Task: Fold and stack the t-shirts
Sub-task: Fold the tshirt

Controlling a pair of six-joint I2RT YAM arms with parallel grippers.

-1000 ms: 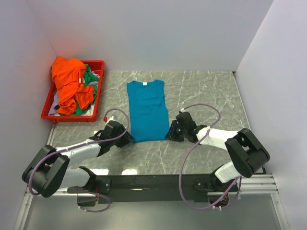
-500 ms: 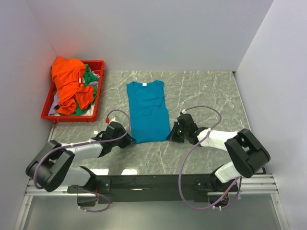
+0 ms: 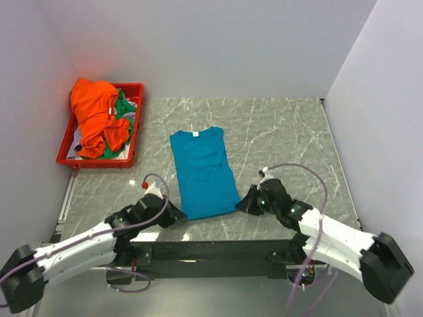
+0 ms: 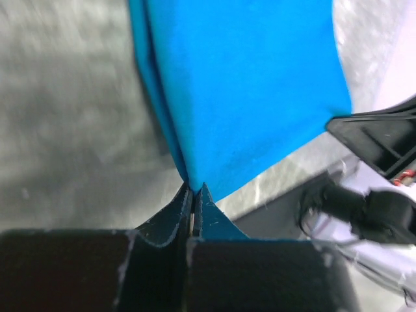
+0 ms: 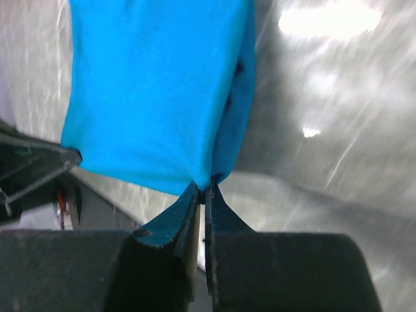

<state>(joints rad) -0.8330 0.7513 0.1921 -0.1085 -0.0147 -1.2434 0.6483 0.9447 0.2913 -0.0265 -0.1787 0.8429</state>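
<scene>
2 near hem corners of the teal-blue t-shirt (image 3: pixel 201 172) are pinched, 1 by the left tool (image 3: pixel 178 215), 1 by the right tool (image 3: pixel 242 206); it lies flat mid-tabletop (image 3: pixel 284 132), hem toward the near edge.

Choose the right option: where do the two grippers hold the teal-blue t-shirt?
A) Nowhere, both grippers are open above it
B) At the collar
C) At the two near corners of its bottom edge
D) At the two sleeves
C: each wrist view shows the jaws closed on a bottom corner of the teal-blue t-shirt, the left gripper on one corner and the right gripper on the other.
</scene>
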